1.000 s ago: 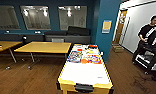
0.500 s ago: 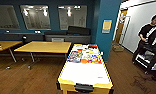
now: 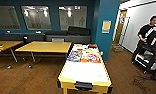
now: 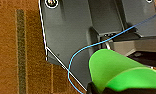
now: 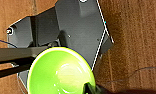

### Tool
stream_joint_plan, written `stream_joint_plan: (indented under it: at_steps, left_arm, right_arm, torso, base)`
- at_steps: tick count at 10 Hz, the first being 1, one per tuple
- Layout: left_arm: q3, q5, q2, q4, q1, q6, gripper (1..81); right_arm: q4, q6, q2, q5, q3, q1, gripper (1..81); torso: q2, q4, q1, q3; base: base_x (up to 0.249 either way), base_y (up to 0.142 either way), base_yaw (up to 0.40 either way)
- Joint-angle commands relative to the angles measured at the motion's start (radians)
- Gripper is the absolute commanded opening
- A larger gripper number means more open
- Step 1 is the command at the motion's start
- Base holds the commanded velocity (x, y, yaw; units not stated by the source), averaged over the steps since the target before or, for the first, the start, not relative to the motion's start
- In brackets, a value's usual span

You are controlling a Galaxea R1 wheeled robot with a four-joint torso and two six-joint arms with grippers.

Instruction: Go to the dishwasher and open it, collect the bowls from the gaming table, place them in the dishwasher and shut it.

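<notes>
- Yellow wooden tables [image 3: 45,46] at left, on the brown wood floor [image 3: 26,80].
- White-topped gaming table [image 3: 84,71] at centre, colourful board games [image 3: 84,56] at its far end.
- Person [image 3: 147,41] at right beside a control rig.
- Bright green bowl [image 4: 119,72] at the left gripper; grip not discernible.
- Lime-green bowl [image 5: 60,72] at the right gripper; grip likewise unclear.

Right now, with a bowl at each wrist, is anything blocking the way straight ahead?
Yes. The gaming table stands right in front, end-on, its far half covered with board games. The green bowl and the lime bowl hang over the robot's dark grey base. A person stands off to the right.
</notes>
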State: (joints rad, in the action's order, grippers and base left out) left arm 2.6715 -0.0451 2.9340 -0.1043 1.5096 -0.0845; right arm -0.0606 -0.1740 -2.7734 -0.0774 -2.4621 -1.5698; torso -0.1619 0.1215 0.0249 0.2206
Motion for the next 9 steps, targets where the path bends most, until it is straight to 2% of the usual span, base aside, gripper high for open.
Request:
stream_joint_plan:
  at_steps: [1, 5, 9]
  left_arm:
    - [0.002, -0.047, -0.012, 0.005, -0.065, -0.011, 1.0]
    - [0.005, -0.039, -0.009, 0.006, -0.065, -0.017, 1.0]
    - [0.056, -0.024, -0.007, -0.005, -0.065, -0.006, 1.0]
  right_arm:
    - [-0.01, 0.004, 0.022, 0.044, -0.001, 0.056, 1.0]
    - [-0.007, 0.002, 0.025, 0.042, -0.003, 0.055, 1.0]
    - [-0.016, 0.004, 0.021, 0.042, -0.009, 0.055, 1.0]
  torso:
    - [0.0, 0.0, 0.0, 0.0]
    - [0.0, 0.0, 0.001, 0.0]
    - [0.0, 0.0, 0.001, 0.0]
  base:
    - [0.0, 0.0, -0.134]
    - [0.0, 0.0, -0.363]
    - [0.0, 0.0, -0.396]
